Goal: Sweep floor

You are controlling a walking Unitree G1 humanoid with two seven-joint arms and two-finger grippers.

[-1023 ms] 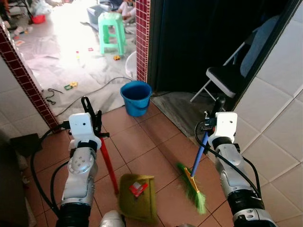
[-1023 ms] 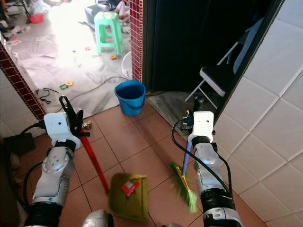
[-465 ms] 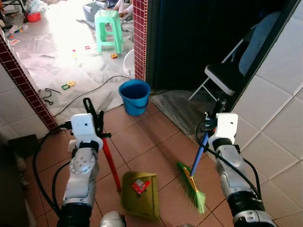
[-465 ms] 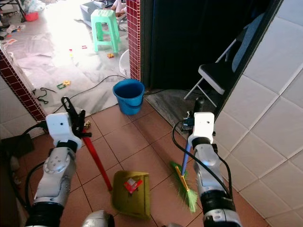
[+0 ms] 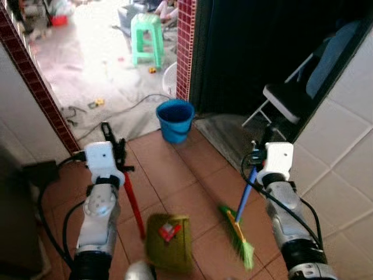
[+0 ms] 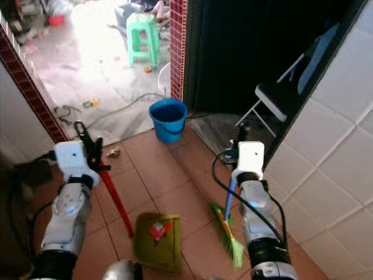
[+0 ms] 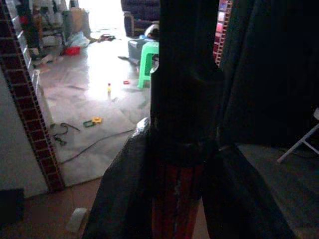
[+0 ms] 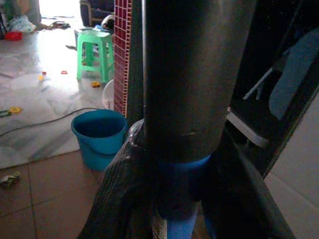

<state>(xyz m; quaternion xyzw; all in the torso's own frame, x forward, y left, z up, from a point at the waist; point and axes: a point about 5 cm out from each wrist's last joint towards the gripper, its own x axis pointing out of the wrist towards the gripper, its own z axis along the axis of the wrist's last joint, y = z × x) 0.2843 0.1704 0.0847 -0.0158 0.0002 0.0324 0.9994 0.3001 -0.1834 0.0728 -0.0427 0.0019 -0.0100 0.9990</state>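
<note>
My left gripper is shut on the red handle of an olive-green dustpan, which rests on the terracotta tiles with a red-and-white scrap lying in it. In the left wrist view the red handle runs between the black fingers. My right gripper is shut on the blue handle of a broom, and its green bristles touch the floor just right of the dustpan. The right wrist view has the blue handle clamped between the fingers.
A blue bucket stands ahead at the red-tiled pillar. A folding chair sits in the dark doorway to the right. A green stool, cables and small litter lie beyond. White tiled walls flank both sides.
The whole picture has shifted as the camera moved, so the bucket and pillar sit a little further right and the view is blurred. Both grippers keep their holds on the dustpan handle and broom.
</note>
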